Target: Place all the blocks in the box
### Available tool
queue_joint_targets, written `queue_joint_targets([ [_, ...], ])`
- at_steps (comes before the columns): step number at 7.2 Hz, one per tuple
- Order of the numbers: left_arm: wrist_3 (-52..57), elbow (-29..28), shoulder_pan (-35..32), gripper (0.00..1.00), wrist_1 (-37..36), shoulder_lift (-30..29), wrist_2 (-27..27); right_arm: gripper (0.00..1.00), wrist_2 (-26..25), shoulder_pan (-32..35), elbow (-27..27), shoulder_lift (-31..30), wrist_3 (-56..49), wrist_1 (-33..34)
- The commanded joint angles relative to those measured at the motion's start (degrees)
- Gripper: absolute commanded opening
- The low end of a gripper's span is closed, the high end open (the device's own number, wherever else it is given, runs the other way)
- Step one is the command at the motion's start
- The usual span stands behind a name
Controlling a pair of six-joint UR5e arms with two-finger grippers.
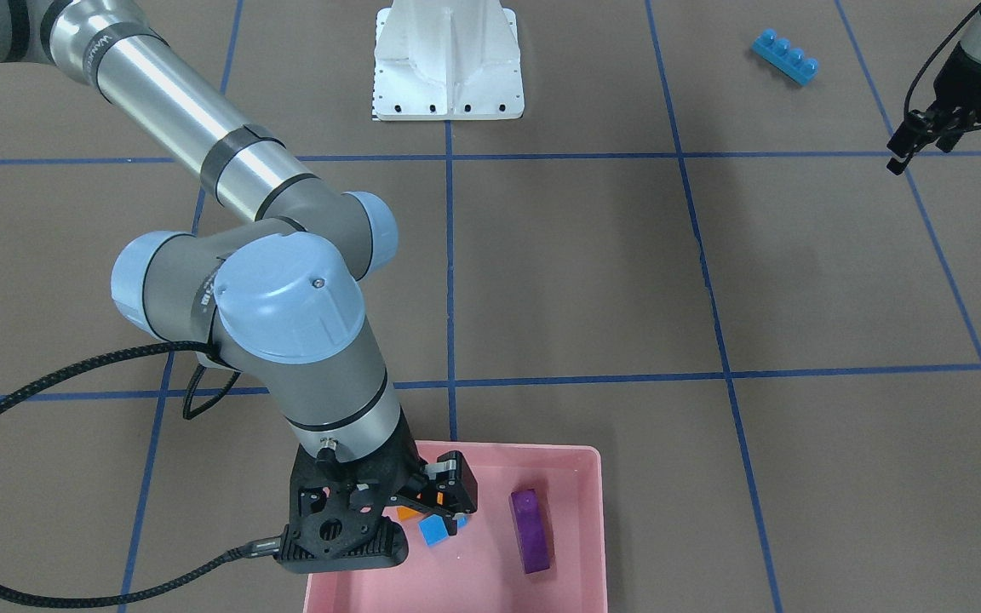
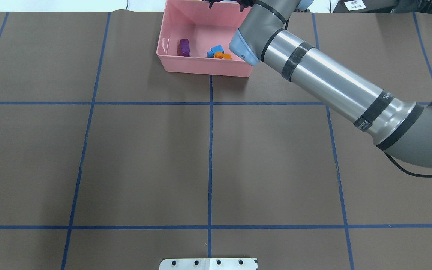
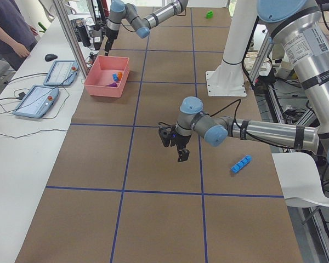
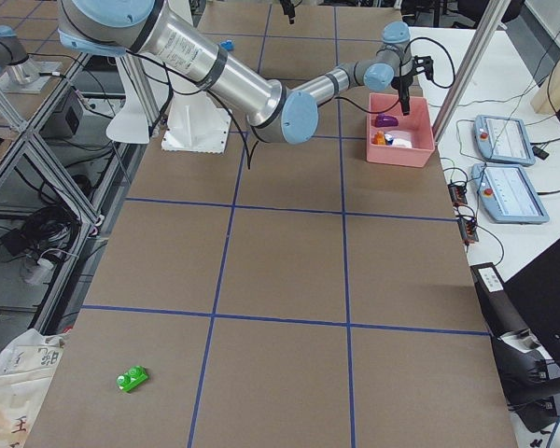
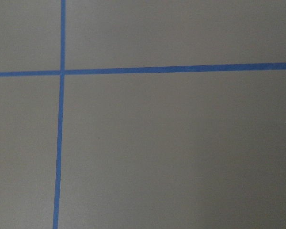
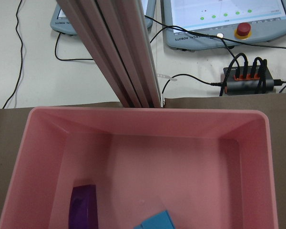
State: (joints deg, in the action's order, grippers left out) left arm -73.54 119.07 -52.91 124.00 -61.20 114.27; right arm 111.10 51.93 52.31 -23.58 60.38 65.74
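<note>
Purple block (image 1: 530,530), small blue block (image 1: 433,529) and orange block (image 1: 410,513) lay in the box (image 1: 594,511), with the right end effector (image 1: 444,502) released just above them. Long blue block (image 1: 786,56) and green block (image 4: 132,378) sat out on the surface (image 1: 593,281), not yet boxed. The left end effector (image 1: 916,140) was open and empty.

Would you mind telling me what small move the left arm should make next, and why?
Probably swing the left gripper over the long blue block: it lies on the table outside the pink box, close to that gripper, whose wrist view shows only bare table.
</note>
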Motion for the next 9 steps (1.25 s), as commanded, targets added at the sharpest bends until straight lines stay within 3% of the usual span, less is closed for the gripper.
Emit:
queue_joint_targets([
  [1,-19.64,-0.24,15.30,1.00,8.16,3.88,-6.73,1.00,6.72,3.94,13.81,-6.52,-1.66,12.35],
  [3,-25.68,-0.24,24.14,1.00,14.73,9.91,-9.94,1.00,13.59,9.92,26.21,-16.63,-13.04,21.48],
  [5,-28.39,-0.24,27.75,1.00,20.30,14.78,-10.38,1.00,14.05,11.78,37.37,-26.10,-26.80,32.38],
  [7,-35.92,-0.33,37.12,1.00,21.80,15.49,-16.06,1.00,14.14,14.77,44.17,-35.26,-36.01,35.41],
  [9,-44.91,-0.33,50.75,1.00,25.56,17.93,-24.68,1.00,17.20,18.19,46.30,-40.90,-42.16,35.51],
])
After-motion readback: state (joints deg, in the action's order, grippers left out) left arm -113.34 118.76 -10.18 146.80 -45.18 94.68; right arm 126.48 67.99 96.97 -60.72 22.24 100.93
